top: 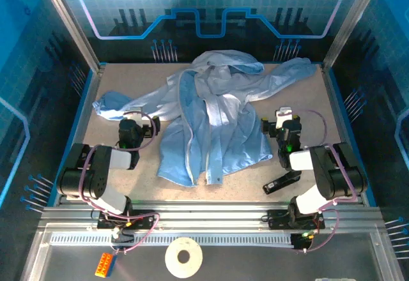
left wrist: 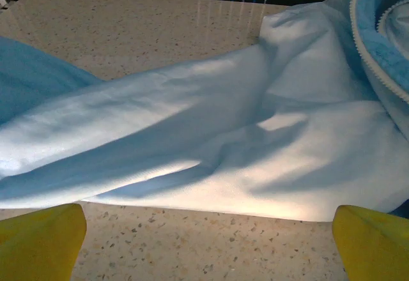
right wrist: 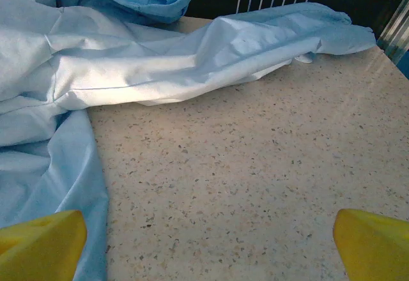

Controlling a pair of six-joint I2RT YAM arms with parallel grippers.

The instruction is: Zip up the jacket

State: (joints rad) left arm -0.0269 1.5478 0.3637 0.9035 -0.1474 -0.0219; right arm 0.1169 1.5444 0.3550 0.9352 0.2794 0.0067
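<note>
At centre of speckled beige table (top: 307,102), crumpled light blue thin-fabric jacket (top: 214,121) lies unzipped between left gripper (top: 132,116) and right gripper (top: 283,118), both spread wide, empty. Best line up pale zipper strip (top: 213,147) bottom ends first.

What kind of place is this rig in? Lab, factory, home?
Probably a lab robot cell: blue panels wall in a speckled table, two arms bolted to an aluminium rail, one jacket laid out.
</note>
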